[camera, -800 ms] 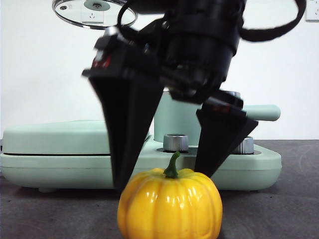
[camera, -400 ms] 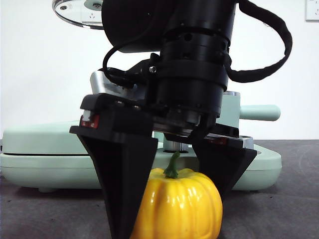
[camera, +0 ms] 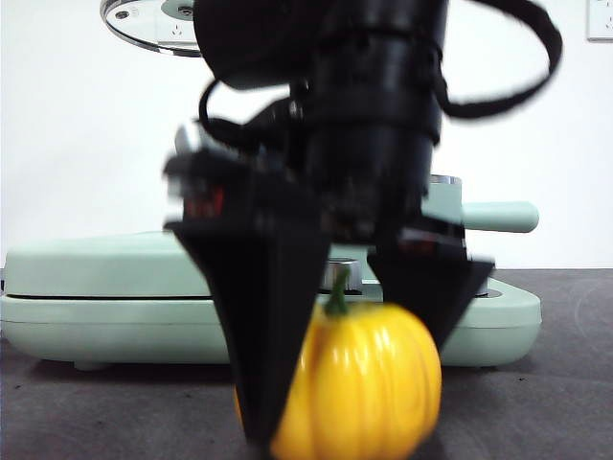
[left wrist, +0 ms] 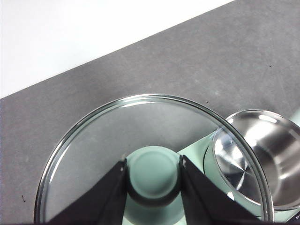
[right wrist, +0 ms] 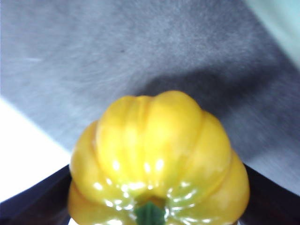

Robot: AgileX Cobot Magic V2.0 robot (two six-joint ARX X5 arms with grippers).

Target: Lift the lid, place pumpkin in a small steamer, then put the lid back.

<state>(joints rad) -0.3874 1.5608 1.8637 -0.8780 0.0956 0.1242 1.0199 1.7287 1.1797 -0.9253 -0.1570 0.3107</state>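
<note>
The yellow-orange pumpkin (camera: 378, 379) with a green stem sits low at the front, blurred by motion. My right gripper (camera: 352, 383) comes down from above with one black jaw on each side of the pumpkin, closed against it; the right wrist view shows the pumpkin (right wrist: 157, 150) filling the space between the jaws of that gripper (right wrist: 150, 199). My left gripper (left wrist: 153, 164) is shut on the mint-green knob of the glass lid (left wrist: 117, 126) and holds the lid (camera: 144, 21) high at the upper left. The small steamer (left wrist: 262, 164) stands open, its steel inside showing. In the front view the arm hides most of its body.
A wide flat mint-green griddle (camera: 96, 287) stands across the back of the dark grey table (camera: 536, 412), with the steamer on its right part. A white wall lies behind.
The right gripper came down around the pumpkin and closed on it. The pumpkin has shifted a little to the right and now shows blurred. The lid stays held high.
</note>
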